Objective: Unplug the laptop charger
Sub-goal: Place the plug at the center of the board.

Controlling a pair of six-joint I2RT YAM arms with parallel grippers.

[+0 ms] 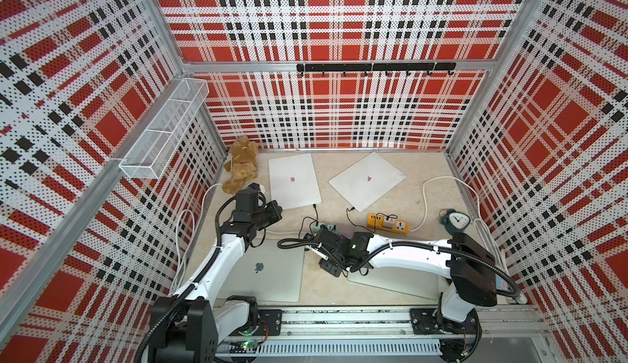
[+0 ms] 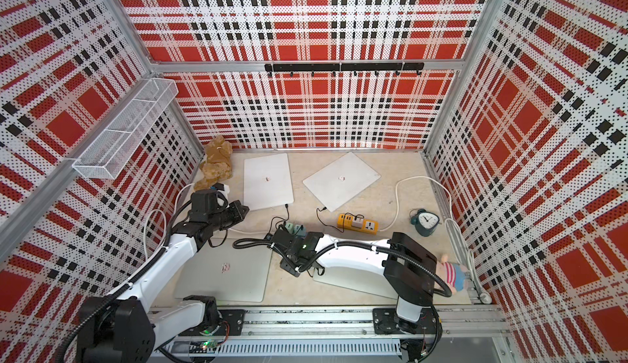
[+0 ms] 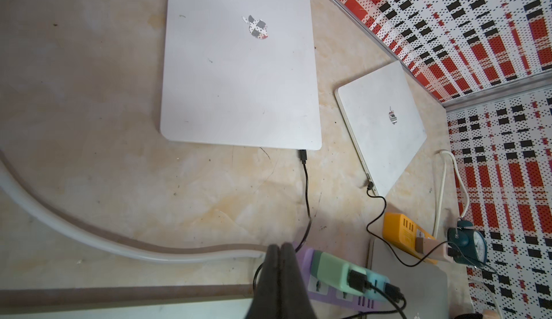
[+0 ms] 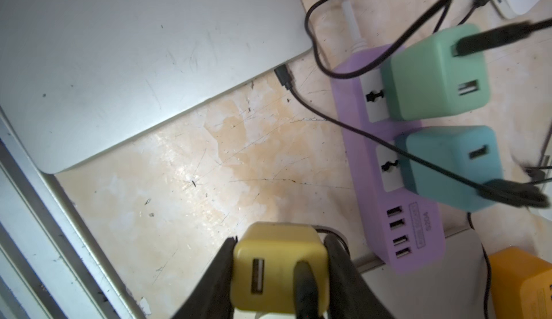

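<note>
**Inspector:** Clearance at the purple power strip point(image 4: 376, 204)?

**Assistant:** Restricted. The green charger point(image 4: 436, 72) and the blue charger point(image 4: 451, 165) stand side by side on it. Black cables point(image 4: 495, 37) cross over its sockets and the tabletop point(image 4: 209, 168) just beside it.

**Inspector:** Open ground?

**Assistant:** The tabletop between that strip and the grey laptop point(image 4: 119, 63). A black cable crosses it in the right wrist view.

**Inspector:** The rear?

**Assistant:** In both top views a bare lane separates the left white laptop point(image 1: 294, 181) from the angled white laptop point(image 1: 367, 181). The plush toy point(image 1: 241, 167) fills the back left corner. A white cord point(image 1: 424, 201) loops across the right side, between the orange power strip point(image 1: 387, 223) and the clock point(image 1: 455, 222).
</note>
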